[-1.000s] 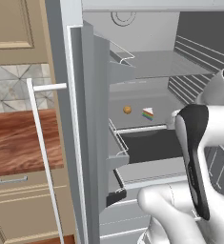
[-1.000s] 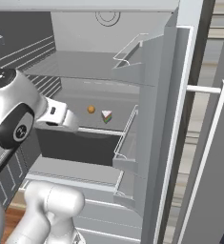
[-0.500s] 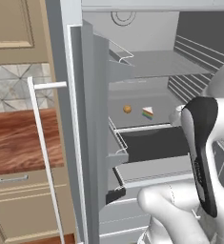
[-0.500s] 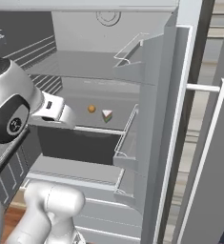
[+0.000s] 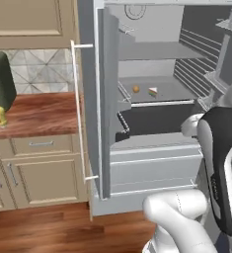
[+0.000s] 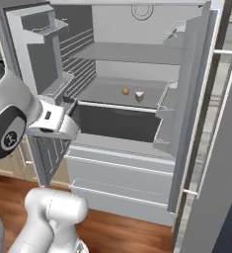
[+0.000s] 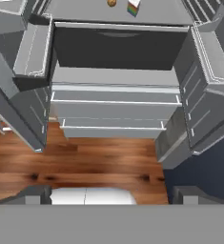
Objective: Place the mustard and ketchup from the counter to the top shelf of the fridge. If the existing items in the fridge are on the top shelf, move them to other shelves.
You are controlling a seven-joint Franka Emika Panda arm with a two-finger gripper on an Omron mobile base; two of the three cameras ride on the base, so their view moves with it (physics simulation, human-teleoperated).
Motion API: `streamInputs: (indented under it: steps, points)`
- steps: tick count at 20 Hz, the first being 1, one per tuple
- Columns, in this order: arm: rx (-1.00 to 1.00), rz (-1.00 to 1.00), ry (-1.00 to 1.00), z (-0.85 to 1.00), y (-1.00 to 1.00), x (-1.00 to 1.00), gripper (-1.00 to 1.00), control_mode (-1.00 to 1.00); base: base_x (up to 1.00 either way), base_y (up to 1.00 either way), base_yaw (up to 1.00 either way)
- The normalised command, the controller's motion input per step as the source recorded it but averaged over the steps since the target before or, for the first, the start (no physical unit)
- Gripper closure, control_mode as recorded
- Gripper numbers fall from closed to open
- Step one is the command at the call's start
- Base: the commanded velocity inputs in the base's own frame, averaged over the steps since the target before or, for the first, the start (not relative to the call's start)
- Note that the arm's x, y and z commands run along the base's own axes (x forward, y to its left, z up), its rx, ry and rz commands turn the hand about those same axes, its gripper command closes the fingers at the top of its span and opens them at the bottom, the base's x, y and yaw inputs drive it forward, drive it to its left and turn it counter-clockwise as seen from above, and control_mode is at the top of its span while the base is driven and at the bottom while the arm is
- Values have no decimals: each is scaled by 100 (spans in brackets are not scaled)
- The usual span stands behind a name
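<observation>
Left base view: the fridge (image 5: 152, 99) is wide open, and the mustard (image 5: 0, 116) sits way off on the counter (image 5: 43, 112).
Existing items: orange ball (image 6: 125, 91) and cake wedge (image 6: 139, 96) share a middle shelf, near each other, not touching.
Top shelf: the top shelf (image 6: 132, 52) looks bare.
Claw: fingertips (image 7: 32, 194) spread wide, holding nothing, aimed at the lower drawers.
Handling guess: mustard is probably light, squishy plastic and a bit slick, so pinch the body mid-height, gently.
Ketchup: can't spot it.

Yellow mustard (image 5: 0, 116) upright on counter (image 5: 38, 113)
</observation>
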Motion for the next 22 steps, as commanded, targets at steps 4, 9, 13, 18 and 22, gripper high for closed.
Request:
streamInputs:
  steps: [4,9,13,18,22]
  points:
    - [0,0,0,0,0,0,-100,100,-97,100,20]
    - [0,0,0,0,0,0,-100,100,-27,100,21]
    - [0,0,0,0,0,0,-100,100,20,100,15]
    - [0,0,0,0,0,0,-100,100,92,100,3]
    - [0,0,0,0,0,0,-100,100,100,98,0]
